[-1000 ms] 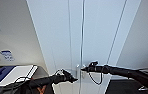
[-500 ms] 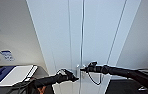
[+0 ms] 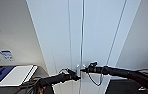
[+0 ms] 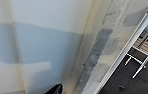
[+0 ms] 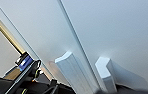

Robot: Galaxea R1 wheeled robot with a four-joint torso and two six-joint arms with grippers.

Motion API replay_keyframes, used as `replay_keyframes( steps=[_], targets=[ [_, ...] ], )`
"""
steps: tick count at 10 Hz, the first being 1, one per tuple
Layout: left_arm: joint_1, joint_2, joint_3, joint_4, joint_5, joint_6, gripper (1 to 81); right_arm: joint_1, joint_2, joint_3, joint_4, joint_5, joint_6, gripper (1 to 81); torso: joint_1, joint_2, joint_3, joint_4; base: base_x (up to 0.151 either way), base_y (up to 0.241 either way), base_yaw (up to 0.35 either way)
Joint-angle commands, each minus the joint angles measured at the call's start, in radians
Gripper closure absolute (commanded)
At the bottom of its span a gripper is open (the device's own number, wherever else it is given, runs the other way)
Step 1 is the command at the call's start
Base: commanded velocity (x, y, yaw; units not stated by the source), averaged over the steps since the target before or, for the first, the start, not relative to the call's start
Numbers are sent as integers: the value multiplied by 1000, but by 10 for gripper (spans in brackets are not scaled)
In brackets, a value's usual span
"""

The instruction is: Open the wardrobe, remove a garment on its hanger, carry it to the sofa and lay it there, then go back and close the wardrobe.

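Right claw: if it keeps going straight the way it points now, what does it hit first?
Most likely the right-door handle of the wardrobe. In the head view the right claw sits at handle height by the door seam; the right wrist view shows both handles close ahead. Depth is unclear, so contact may already be near.

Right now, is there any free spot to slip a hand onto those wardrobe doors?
Crowded at the small white handles, where both grippers, left and right, meet. The tall white wardrobe's door faces above them are bare.
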Motion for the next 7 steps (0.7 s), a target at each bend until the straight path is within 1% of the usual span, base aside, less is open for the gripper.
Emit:
replay_keyframes(
  steps=[1, 2, 4, 6, 7],
  targets=[
    [-180, 57, -44, 23, 0, 11, 10, 151, 27, 55, 0, -16, 4, 10, 0, 0, 0, 0, 0, 0, 0],
    [-180, 66, -55, 29, -3, 11, 10, 150, 27, 56, 1, -16, 4, 10, 0, 0, 0, 0, 0, 0, 0],
    [-187, 80, -43, 27, -44, 1, 10, 141, 27, 56, 0, -12, 2, 10, 0, 0, 0, 0, 0, 0, 0],
    [-187, 60, 41, 15, -113, -1, 10, 127, 26, 53, 0, -6, -1, 10, 0, 0, 0, 0, 0, 0, 0],
    [-187, 54, 74, 15, -133, -1, 10, 127, 24, 53, 0, -6, -1, 10, 0, 0, 0, 0, 0, 0, 0]
  ],
)
